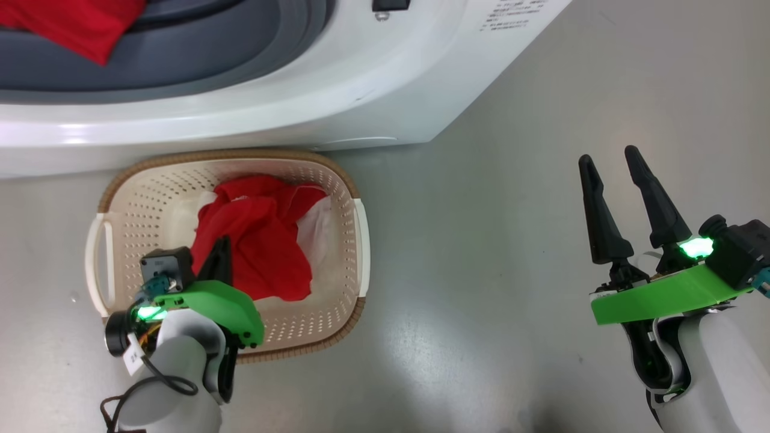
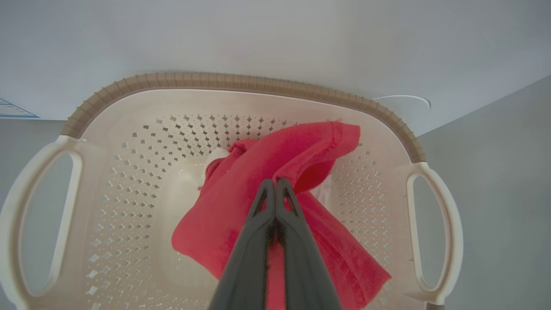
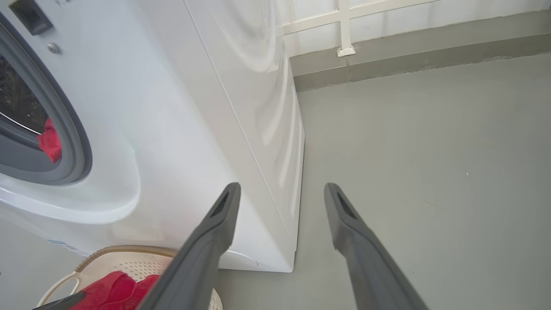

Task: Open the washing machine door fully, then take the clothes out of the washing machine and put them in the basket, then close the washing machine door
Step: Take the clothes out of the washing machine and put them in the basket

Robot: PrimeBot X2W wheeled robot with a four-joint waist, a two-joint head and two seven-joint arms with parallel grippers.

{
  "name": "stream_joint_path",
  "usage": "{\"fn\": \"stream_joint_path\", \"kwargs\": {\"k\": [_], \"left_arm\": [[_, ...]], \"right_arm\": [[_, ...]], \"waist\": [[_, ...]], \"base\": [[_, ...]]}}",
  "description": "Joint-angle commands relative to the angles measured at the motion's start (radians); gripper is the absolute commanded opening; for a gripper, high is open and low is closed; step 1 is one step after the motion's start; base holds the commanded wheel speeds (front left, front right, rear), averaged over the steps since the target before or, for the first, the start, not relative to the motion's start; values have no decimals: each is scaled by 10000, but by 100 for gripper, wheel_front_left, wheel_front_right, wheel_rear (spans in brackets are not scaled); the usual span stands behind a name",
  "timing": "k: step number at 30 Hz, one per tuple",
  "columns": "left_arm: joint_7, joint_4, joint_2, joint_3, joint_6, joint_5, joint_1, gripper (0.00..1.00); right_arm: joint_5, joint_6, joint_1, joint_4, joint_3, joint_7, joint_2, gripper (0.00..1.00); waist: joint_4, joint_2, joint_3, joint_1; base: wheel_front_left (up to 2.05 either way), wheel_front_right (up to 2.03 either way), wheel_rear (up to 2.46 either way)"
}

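The white washing machine (image 1: 361, 108) stands at the top with its grey rubber ring (image 1: 240, 54) exposed; its door is out of view. One red garment (image 1: 72, 24) lies at the drum's mouth. Below the machine sits the cream basket (image 1: 240, 154) with another red garment (image 1: 258, 240) in it. My left gripper (image 1: 221, 252) reaches down into the basket and is shut on this garment (image 2: 241, 206), which peaks at the fingertips and drapes to the basket's floor. My right gripper (image 1: 609, 155) hangs open and empty over the floor, well right of the basket.
Bare grey floor (image 1: 511, 270) spreads to the right of the basket and machine. A low grey wall base (image 3: 409, 56) with a white frame runs behind the machine's side. The basket touches the machine's front.
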Motion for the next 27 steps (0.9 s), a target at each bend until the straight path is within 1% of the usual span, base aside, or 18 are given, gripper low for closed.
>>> {"fn": "stream_joint_path", "kwargs": {"k": [1,6,8,9,10,11,12,13,14,21,27], "left_arm": [[-82,113,203,285,-35,90,-36,0],[-82,619,203,273,-82,-10,-295,1],[-82,702,203,268,-105,-49,-375,32],[-82,723,203,266,-109,-63,-398,43],[-82,741,203,263,-113,-77,-410,49],[-82,766,203,259,-116,-96,-413,69],[-82,798,203,253,-119,-116,-410,93],[-82,798,203,253,-119,-116,-410,93],[-82,828,203,244,-123,-131,-405,100],[-82,769,202,280,-147,-214,-256,100],[-82,330,202,481,-139,-83,46,100]], "right_arm": [[55,2,-62,-251,248,-63,-17,100],[61,2,-139,-241,221,-63,-14,100],[58,2,-163,-242,206,-63,-14,100],[57,2,-170,-240,197,-63,-15,100],[56,2,-174,-238,192,-63,-18,100],[55,2,-180,-233,189,-63,-21,100],[54,2,-185,-226,189,-63,-23,100],[54,2,-185,-226,189,-63,-23,100],[54,2,-188,-218,190,-63,-25,100],[40,2,-113,-129,215,-63,-25,100],[22,2,23,-56,217,-63,1,100]], "waist": [[-59,-1,142,0],[-69,-1,298,0],[-63,-1,332,0],[-58,-1,338,0],[-53,-1,339,0],[-47,-1,333,0],[-42,-1,320,0],[-42,-1,320,0],[-35,-1,303,0],[-10,-1,4,0],[-26,-1,-451,0]], "base": [[0,0,0],[0,0,0],[0,0,0],[0,0,0],[0,0,0],[0,0,0],[0,0,0],[0,0,0],[0,0,0],[0,0,0],[0,0,0]]}}
